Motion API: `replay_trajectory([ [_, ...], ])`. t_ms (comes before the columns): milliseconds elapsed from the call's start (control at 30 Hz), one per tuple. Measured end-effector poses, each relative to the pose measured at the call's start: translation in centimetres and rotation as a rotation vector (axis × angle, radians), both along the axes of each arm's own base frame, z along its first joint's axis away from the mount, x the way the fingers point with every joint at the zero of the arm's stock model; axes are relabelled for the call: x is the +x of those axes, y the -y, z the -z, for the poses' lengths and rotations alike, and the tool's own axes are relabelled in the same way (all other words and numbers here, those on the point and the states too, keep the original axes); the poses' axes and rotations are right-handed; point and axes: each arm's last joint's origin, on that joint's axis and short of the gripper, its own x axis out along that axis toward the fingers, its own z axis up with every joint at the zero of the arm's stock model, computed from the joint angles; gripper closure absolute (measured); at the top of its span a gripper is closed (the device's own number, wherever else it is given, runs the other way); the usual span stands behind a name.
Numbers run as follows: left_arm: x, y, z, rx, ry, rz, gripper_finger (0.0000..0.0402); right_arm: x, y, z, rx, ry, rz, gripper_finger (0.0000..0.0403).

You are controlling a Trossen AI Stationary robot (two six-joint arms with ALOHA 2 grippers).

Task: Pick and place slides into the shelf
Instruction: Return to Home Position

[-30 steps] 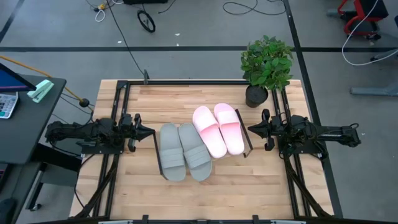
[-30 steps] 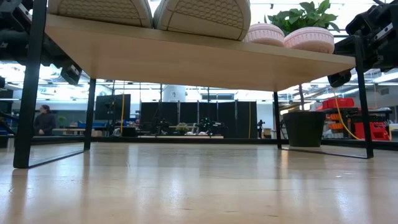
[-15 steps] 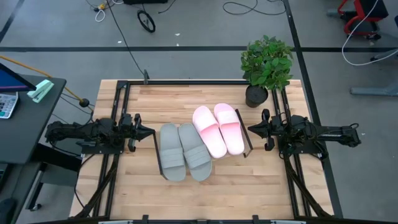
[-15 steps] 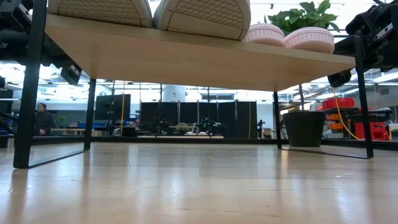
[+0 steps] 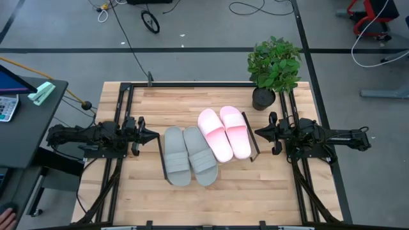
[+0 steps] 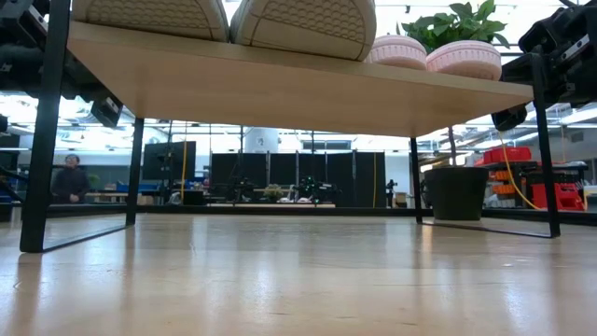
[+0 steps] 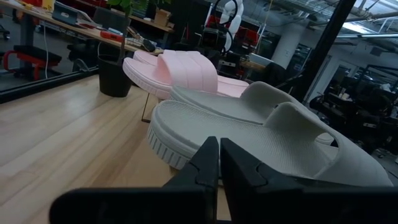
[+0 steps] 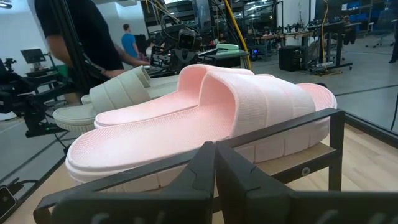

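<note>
Two pale grey slides (image 5: 188,155) and two light pink slides (image 5: 224,132) lie side by side, soles down, on the shelf's light-wood board (image 6: 298,89), which stands on thin black end frames (image 6: 45,131). The grey pair also shows in the left wrist view (image 7: 261,130), the pink pair in the right wrist view (image 8: 205,118). My left gripper (image 5: 153,135) is shut and empty just left of the shelf. My right gripper (image 5: 259,133) is shut and empty just right of it.
A potted plant (image 5: 273,67) stands at the table's far right, close behind my right arm. The wooden tabletop (image 5: 217,198) has free room in front of the shelf. A person (image 6: 69,177) stands in the room beyond the table.
</note>
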Motion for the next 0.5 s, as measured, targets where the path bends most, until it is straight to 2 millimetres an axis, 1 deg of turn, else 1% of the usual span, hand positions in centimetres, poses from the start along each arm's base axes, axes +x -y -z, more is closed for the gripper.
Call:
replay_trajectory([
  [167, 0.00, 0.00, 0.00, 0.000, 0.000, 0.000, 0.0382, 0.00, 0.00, 0.00, 0.000, 0.000, 0.000, 0.0385],
  [500, 0.00, 0.01, 0.00, 0.000, 0.000, 0.001, 0.0366, 0.00, 0.00, 0.00, 0.000, 0.000, 0.000, 0.0385],
])
